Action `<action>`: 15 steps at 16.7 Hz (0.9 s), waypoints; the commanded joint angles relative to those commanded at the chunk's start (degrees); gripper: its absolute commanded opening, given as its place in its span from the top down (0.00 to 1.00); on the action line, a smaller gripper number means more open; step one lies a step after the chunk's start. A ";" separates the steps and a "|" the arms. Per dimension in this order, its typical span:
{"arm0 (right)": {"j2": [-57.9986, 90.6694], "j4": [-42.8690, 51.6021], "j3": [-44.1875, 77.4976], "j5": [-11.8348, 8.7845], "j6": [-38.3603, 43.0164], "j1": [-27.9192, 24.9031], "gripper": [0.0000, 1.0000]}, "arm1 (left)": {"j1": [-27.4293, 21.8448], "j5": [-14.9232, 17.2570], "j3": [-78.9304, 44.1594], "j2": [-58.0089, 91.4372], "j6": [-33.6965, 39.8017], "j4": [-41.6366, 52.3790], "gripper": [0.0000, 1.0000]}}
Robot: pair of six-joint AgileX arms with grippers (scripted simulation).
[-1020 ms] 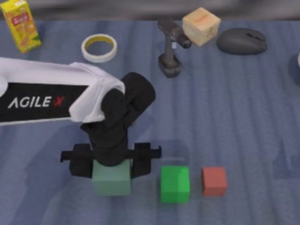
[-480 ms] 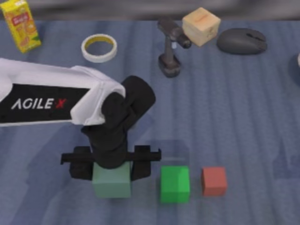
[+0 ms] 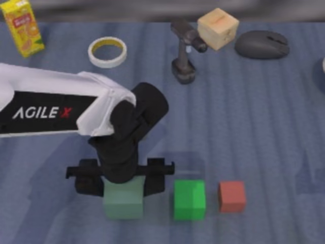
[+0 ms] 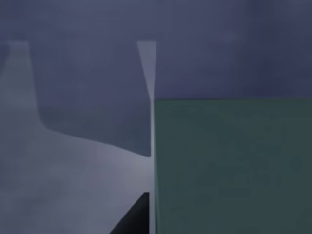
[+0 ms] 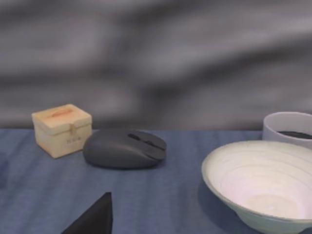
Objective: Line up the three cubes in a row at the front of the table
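Top view: my left pincer [image 3: 122, 179] is over the larger pale teal-green cube [image 3: 123, 200], fingers closed against either side of it. To its right on the blue-grey striped table [image 3: 254, 127] sit the bright green cube [image 3: 189, 200], then the small matte red cube [image 3: 232, 196].

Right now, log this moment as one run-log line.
left end effector: astride pale teal-green cube | bright green cube, red cube: in row rightward | right arm: unseen

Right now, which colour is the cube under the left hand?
Pale teal-green cube, seen best in the top view.
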State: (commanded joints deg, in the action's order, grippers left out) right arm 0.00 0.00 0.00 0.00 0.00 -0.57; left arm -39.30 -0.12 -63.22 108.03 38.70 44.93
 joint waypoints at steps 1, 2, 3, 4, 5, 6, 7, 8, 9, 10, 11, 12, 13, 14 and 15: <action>0.00 0.00 0.00 0.00 0.00 0.00 0.00 | 0.00 0.00 0.00 0.00 0.00 0.00 0.02; 0.00 0.00 0.00 0.00 0.00 0.00 0.00 | 0.00 0.00 0.00 0.00 0.00 0.00 0.00; 0.00 0.00 0.00 0.00 0.00 0.00 0.00 | 0.00 0.00 0.00 0.00 0.00 0.00 0.00; 0.00 0.00 0.00 0.00 0.00 0.00 0.00 | 0.00 0.00 0.00 0.00 0.00 0.00 0.00; 0.00 0.00 0.00 0.00 0.00 0.00 0.00 | 0.00 0.00 0.00 0.00 0.00 0.00 0.00; 0.00 0.00 0.00 0.00 0.00 0.00 0.00 | 0.00 0.00 0.00 0.00 0.00 0.00 0.00; 0.00 0.00 0.00 0.00 0.00 0.00 0.00 | 0.00 0.00 0.00 0.00 0.00 0.00 0.00; 0.00 0.00 0.00 0.00 0.00 0.00 0.00 | 0.00 0.00 0.00 0.00 0.00 0.00 0.00; 0.00 0.00 0.00 0.00 0.00 0.00 0.00 | 0.00 0.00 0.00 0.00 0.00 0.00 0.00; 0.00 0.00 0.00 0.00 0.00 0.00 0.00 | 0.07 0.00 -0.02 -0.04 0.00 0.01 0.00; 0.00 0.00 0.00 0.00 0.00 0.00 0.00 | 0.06 -0.01 -0.17 -0.11 0.00 0.21 0.00; 0.00 0.00 0.00 0.00 0.00 0.00 0.00 | 0.06 -0.04 -0.79 -0.37 0.03 1.00 0.00; 0.00 0.00 0.00 0.00 0.00 0.00 0.00 | 0.14 -0.07 -1.74 -0.85 0.11 2.39 0.00; 0.00 0.00 0.00 0.00 0.00 0.00 0.00 | 0.29 -0.10 -2.90 -1.55 0.19 4.37 0.00; 0.00 0.00 0.00 0.00 0.00 0.00 0.00 | 0.45 -0.12 -4.22 -2.37 0.27 6.93 0.00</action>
State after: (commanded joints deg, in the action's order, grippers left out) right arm 0.00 0.00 0.00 0.00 0.00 -0.57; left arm -38.85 -0.24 -67.44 105.65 38.97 51.85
